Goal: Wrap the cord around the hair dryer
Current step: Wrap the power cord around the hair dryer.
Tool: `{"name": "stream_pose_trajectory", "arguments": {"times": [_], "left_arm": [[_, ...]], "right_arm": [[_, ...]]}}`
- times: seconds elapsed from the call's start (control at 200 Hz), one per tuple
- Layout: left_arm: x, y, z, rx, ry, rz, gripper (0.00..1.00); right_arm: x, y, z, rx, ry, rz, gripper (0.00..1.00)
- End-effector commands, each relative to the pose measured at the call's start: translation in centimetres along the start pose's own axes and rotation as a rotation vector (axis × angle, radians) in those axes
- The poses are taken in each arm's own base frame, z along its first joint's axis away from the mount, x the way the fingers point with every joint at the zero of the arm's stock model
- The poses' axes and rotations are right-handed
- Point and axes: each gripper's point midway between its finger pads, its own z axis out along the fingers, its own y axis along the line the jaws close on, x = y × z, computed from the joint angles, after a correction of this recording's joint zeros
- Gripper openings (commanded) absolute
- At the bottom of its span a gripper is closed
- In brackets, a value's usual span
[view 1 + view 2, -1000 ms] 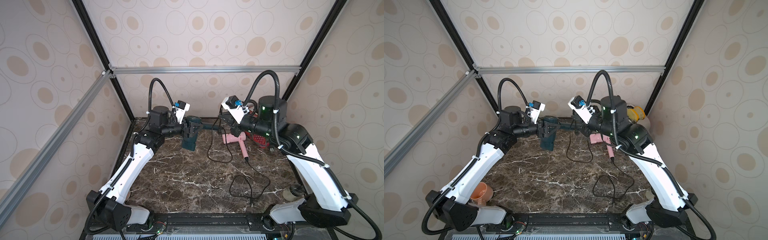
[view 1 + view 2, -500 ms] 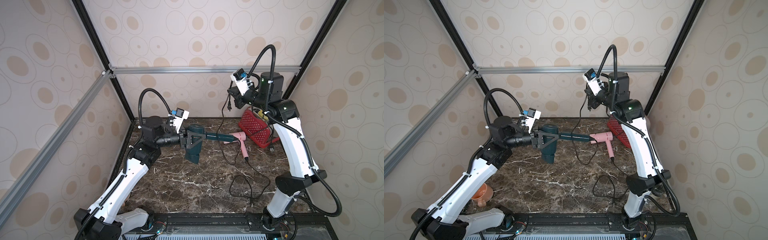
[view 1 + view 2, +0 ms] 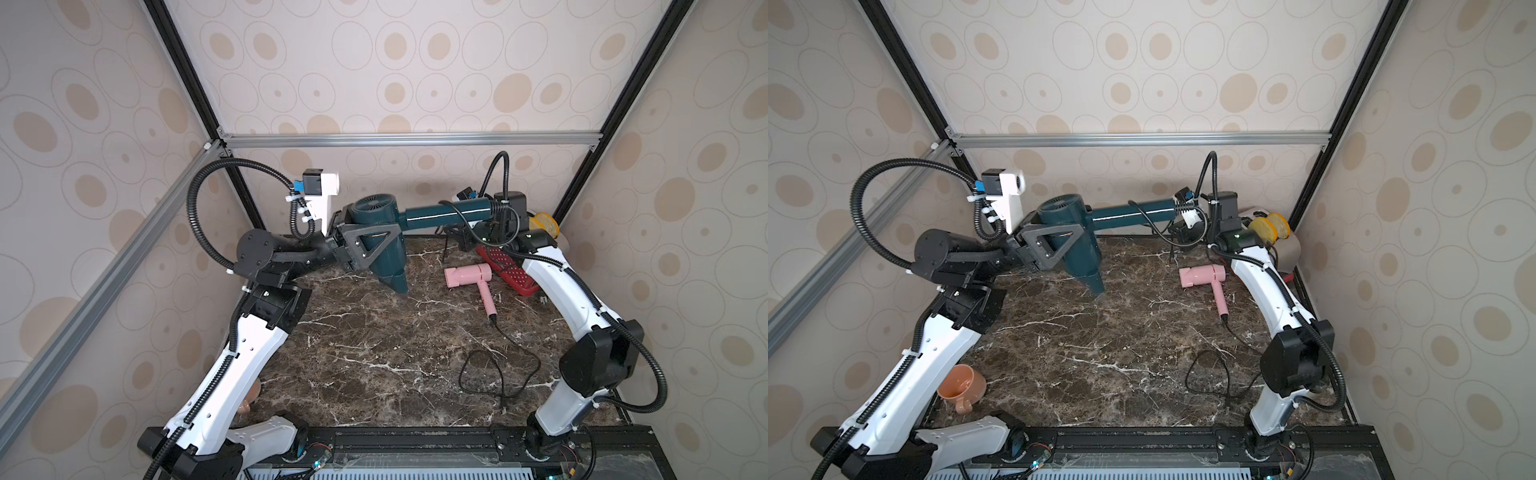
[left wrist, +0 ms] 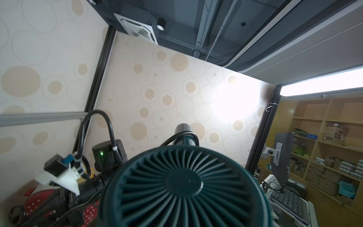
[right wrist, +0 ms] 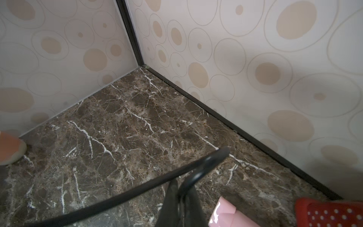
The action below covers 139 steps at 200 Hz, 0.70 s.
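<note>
Left gripper [image 3: 374, 249]: is clenching the barrel of the teal hair dryer [image 3: 424, 216] and holding it raised over the far left of the table [image 3: 374, 353]. The nozzle is pointing down and the handle is reaching level toward the right.
Orange cup [image 3: 961, 382]: is standing upright at the near left. It is showing plainly in a top view, while in a top view [image 3: 254, 390] only a sliver is peeking out behind the left arm.
Left wrist view alone: is showing the dryer's round rear grille [image 4: 184, 184] filling the lower middle of the frame, with the black cord [image 4: 172, 137] curving around the handle near its far end.
Both top views: are showing that cord [image 3: 457, 214] as one strand draped across the handle.
Right gripper [image 3: 459, 239]: is pinching shut on the black cord just below the handle's right end.
Right wrist view alone: is showing the dark fingers [image 5: 172, 196] nipping the cord [image 5: 137, 186] above the table.
Pink hair dryer [image 3: 469, 276]: is lying flat right of centre, apart from both grippers; the right wrist view is catching only its corner [image 5: 225, 214].
Second cord [image 3: 498, 374]: is trailing from the pink handle into a loose loop at the near right.
Red basket [image 3: 505, 266]: is sitting at the far right, partly behind the right arm.
Counts: two hair dryers, two cords, two grippers, one cup, one basket.
</note>
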Motion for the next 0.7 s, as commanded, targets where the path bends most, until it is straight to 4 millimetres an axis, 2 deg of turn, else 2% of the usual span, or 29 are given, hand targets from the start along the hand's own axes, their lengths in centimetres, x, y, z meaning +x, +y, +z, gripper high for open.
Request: {"name": "stream_pose_trajectory", "arguments": {"times": [0.0, 0.075, 0.18, 0.3, 0.496, 0.601, 0.691], "left_arm": [[-4.0, -1.6, -0.2, 0.014, -0.138, 0.143, 0.0], [-4.9, 0.1, -0.4, -0.032, -0.175, 0.168, 0.0], [-6.0, 2.8, -0.2, -0.104, -0.192, 0.228, 0.0], [-6.5, 7.2, 0.4, -0.219, -0.124, 0.302, 0.0], [-5.9, 13.0, -0.1, -0.389, 0.068, 0.427, 0.0], [-4.1, 16.4, -1.0, -0.472, 0.178, 0.438, 0.0], [-2.2, 19.2, -2.1, -0.555, 0.272, 0.45, 0.0]], "right_arm": [[-2.4, 1.6, -2.2, -0.037, -0.14, 0.019, 0.0], [-0.8, 3.0, -2.1, -0.075, -0.12, 0.038, 0.0], [1.5, 6.1, -1.8, -0.133, -0.06, 0.02, 0.0], [4.0, 10.1, -2.5, -0.184, 0.014, -0.017, 0.0], [6.5, 14.3, -7.0, -0.177, 0.071, -0.044, 0.0], [7.0, 16.7, -9.4, -0.193, 0.1, -0.081, 0.0], [6.7, 18.4, -11.4, -0.2, 0.118, -0.123, 0.0]]}}
